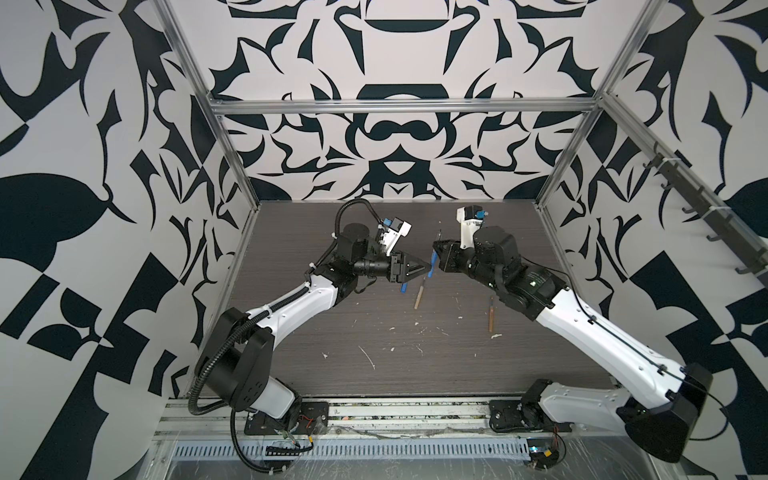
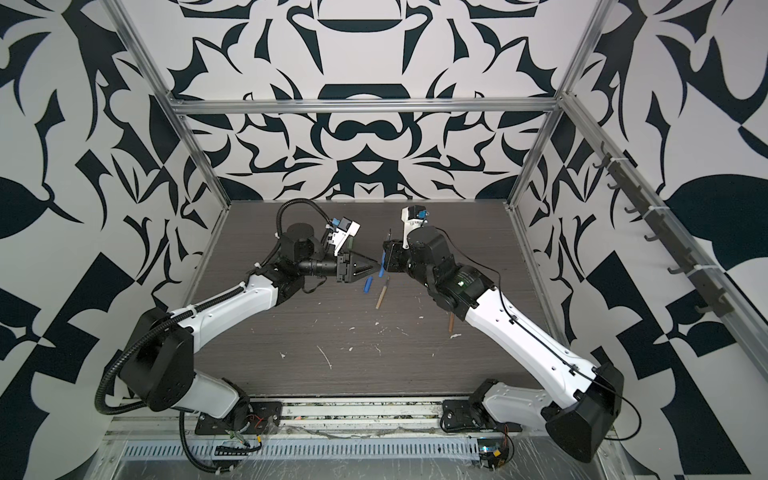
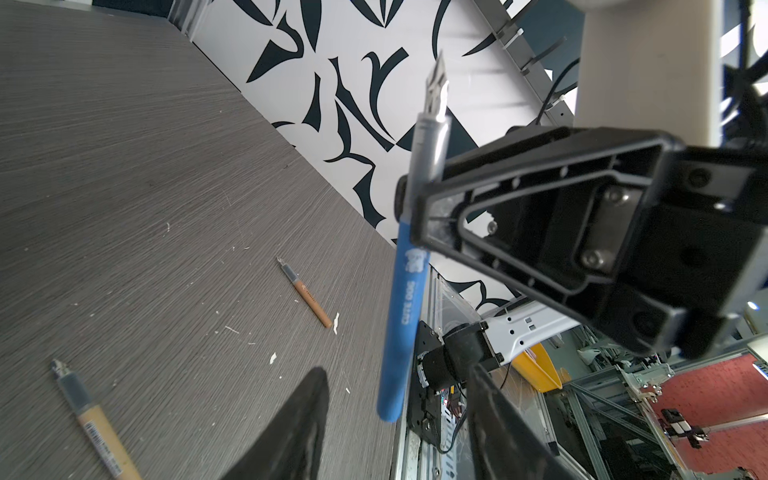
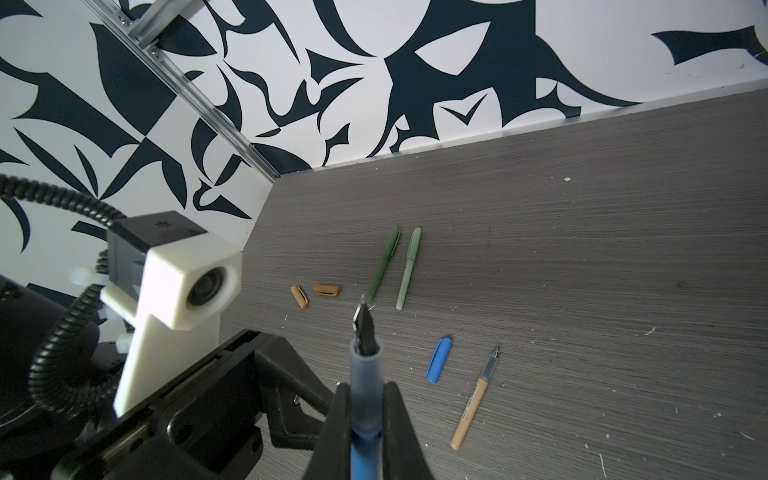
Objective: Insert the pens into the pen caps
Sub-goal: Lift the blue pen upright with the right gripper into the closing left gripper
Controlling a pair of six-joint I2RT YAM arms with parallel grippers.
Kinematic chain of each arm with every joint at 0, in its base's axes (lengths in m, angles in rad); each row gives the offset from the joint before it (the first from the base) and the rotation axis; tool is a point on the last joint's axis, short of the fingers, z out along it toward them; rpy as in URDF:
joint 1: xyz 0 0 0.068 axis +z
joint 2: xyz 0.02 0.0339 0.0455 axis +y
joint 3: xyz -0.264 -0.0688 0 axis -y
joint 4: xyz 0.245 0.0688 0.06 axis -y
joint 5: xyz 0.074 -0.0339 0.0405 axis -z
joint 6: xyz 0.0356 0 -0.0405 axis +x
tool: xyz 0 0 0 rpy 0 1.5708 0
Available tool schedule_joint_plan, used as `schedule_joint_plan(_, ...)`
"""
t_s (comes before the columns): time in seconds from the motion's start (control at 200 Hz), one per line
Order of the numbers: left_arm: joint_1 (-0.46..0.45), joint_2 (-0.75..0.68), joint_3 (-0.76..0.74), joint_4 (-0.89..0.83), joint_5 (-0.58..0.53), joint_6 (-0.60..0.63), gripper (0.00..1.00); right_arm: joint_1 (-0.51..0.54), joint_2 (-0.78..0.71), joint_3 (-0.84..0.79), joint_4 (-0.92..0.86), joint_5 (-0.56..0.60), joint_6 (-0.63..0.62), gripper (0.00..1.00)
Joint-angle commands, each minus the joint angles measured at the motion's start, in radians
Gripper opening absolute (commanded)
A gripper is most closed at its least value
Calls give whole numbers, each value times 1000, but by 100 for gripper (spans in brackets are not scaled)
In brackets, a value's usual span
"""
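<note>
the blue pen [image 4: 365,386] is clamped in the right gripper [image 1: 438,255], whose jaws are squeezed shut on the barrel just behind the grey grip section. the pen is held up off the tabletop [image 4: 582,249], around the middle of the workspace in both top views, with the nib poking out past the fingertips.

the left gripper [image 1: 424,266] is parked right beside the pen's blunt blue end. in the left wrist view its fingers [image 3: 299,432] are seen partly spread with nothing pinched between them, so nothing is held on that side.

the blue cap [image 1: 404,287] is lying flat on the tabletop, just below the left gripper's tip in the top views, and the tan pen [image 1: 419,293] is laid uncapped just beside it. the orange-brown pen [image 1: 491,313], also uncapped, is found further toward the right arm, well apart from those two.

toward the back of the tabletop, the dark green pen [image 4: 384,264] and pale green pen [image 4: 408,268] are laid side by side, and both look to have caps on. the tan cap [image 4: 299,297] and orange-brown cap [image 4: 327,290] are sat close together near the dark green pen's lower end. white flecks [image 1: 368,357] are scattered all over the front half.
</note>
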Motion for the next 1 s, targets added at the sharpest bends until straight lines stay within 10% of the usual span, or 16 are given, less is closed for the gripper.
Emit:
schedule_joint_plan(0.0, -7, 22, 35, 31, 45, -11, 53, 13, 0, 41, 64, 5, 21, 4)
schedule_joint_plan(0.705, -15, -3, 22, 34, 5, -6, 15, 33, 24, 23, 104, -49, 65, 4)
schedule_joint_plan(0.995, -14, -94, 2, -120, -268, 140, 8, 32, -53, 67, 28, -36, 68, 33)
